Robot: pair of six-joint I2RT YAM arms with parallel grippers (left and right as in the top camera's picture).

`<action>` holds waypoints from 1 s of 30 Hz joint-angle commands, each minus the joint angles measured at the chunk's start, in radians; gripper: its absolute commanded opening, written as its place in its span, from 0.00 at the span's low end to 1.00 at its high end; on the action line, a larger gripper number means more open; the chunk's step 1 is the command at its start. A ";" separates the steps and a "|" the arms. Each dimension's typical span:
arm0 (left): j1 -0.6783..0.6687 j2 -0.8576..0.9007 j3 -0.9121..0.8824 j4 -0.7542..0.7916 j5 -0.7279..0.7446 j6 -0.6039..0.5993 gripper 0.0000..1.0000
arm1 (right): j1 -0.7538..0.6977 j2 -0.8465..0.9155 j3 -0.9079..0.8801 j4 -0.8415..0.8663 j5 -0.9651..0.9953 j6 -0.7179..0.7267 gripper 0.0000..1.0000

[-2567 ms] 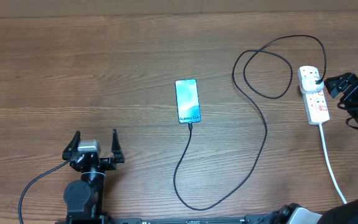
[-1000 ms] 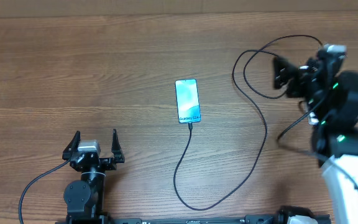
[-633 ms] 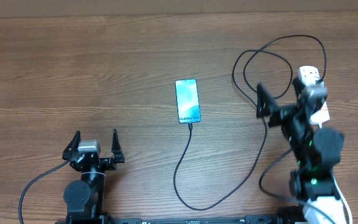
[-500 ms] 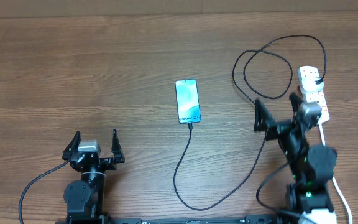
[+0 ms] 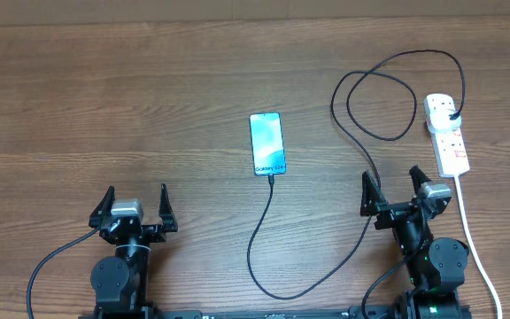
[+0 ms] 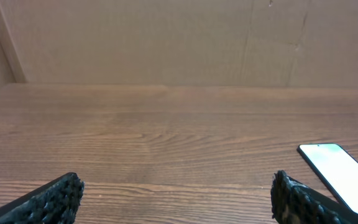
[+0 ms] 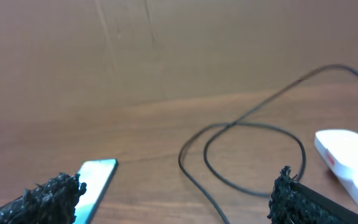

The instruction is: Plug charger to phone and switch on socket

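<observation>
Left gripper and right gripper sit wide and empty at the table's near edge. The charger looks seated in the central phone, its other end in the socket far right. If the socket is not yet switched on, the right gripper must reach and press there.

socket switch marks too small to read, phone cut by left wrist view's edge

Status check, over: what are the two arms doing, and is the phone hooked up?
Left end effector and right end effector open, empty. Charger cable meets phone bottom edge, plug in power strip. Switched on? Unclear. Nothing blocking.
</observation>
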 commanded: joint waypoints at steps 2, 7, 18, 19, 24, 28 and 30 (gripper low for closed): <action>0.005 -0.010 -0.003 0.001 0.011 0.008 1.00 | 0.006 -0.070 -0.011 -0.088 0.019 0.000 1.00; 0.005 -0.010 -0.003 0.001 0.011 0.008 1.00 | 0.006 -0.164 -0.011 -0.203 0.019 0.000 1.00; 0.005 -0.010 -0.003 0.000 0.011 0.008 1.00 | 0.006 -0.264 -0.011 -0.208 0.020 0.000 1.00; 0.005 -0.010 -0.003 0.001 0.011 0.008 1.00 | 0.006 -0.264 -0.011 -0.208 0.024 0.000 1.00; 0.005 -0.010 -0.003 0.001 0.011 0.008 1.00 | 0.006 -0.264 -0.011 -0.208 0.026 0.000 1.00; 0.005 -0.010 -0.003 0.001 0.011 0.008 1.00 | 0.006 -0.263 -0.011 -0.208 0.026 0.000 1.00; 0.005 -0.010 -0.003 0.001 0.011 0.008 1.00 | 0.006 -0.263 -0.011 -0.208 0.026 0.000 1.00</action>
